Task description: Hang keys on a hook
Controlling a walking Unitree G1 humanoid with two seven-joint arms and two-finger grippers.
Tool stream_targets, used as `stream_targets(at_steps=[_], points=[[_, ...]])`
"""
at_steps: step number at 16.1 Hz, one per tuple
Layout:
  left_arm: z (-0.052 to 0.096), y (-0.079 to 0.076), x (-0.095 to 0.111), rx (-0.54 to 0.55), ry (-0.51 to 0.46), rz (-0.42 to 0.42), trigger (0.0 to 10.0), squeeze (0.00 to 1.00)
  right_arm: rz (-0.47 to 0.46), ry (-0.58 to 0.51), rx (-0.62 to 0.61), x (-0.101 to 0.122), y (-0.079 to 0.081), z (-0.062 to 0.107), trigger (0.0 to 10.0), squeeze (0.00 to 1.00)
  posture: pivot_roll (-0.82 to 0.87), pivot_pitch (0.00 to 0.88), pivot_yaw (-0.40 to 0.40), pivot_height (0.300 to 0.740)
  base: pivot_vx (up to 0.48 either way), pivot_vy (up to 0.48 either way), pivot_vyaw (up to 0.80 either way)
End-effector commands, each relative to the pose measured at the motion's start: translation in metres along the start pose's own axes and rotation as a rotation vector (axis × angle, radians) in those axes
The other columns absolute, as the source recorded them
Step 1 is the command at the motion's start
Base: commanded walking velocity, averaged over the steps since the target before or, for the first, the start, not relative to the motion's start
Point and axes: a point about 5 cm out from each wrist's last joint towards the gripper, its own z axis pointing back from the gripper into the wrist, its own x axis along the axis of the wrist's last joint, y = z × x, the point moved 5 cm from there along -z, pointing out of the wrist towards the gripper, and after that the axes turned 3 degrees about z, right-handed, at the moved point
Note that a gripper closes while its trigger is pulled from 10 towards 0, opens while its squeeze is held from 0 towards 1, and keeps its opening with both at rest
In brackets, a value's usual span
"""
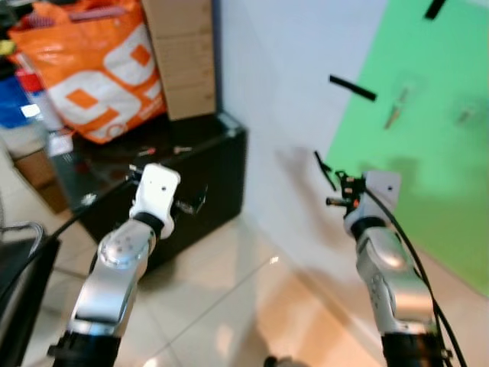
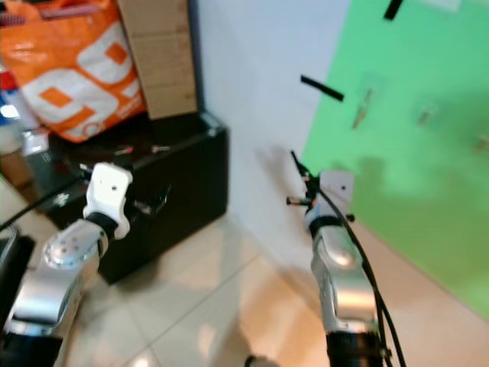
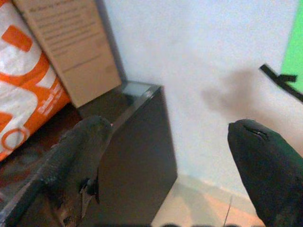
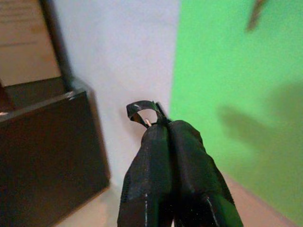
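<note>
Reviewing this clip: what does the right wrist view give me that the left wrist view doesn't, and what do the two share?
Right wrist view alone: the right gripper with fingers pressed together on a small black loop, and a hook high on the green panel. Left wrist view alone: the left gripper with fingers spread wide and nothing between them, and the orange bag. Both: the black cabinet, cardboard box and white wall.
</note>
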Motion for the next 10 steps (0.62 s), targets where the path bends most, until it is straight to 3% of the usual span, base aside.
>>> stream_targets(at_steps=[1,6,9,10], points=[[0.0003,-0.0015,0.0022,-0.009,-0.002,0.001,10.0,0.0,-0.011,-0.005,-0.003,0.0014,-0.0006,-0.0004,10.0,0.0,0.03,0.0,0.006,0.74,0.0,0.0,-0.8],[-0.0005,-0.0022,0.0022,-0.022,0.001,0.004,10.0,0.0,-0.013,-0.008,0.008,0.0019,0.002,0.0007,10.0,0.0,0.02,0.0,0.012,0.74,0.0,0.0,-0.8],[-0.0002,-0.0024,0.0021,-0.026,0.001,0.007,10.0,0.0,-0.003,-0.012,0.032,0.0028,0.0062,0.0001,10.0,0.0,0.02,0.0,0.013,0.74,0.247,0.0,-0.8],[-0.0014,-0.0018,0.0027,-0.027,0.001,0.008,10.0,0.0,-0.002,-0.014,0.043,0.0039,0.0085,-0.0008,10.0,0.0,0.02,0.0,0.014,0.74,0.27,0.0,0.0]])
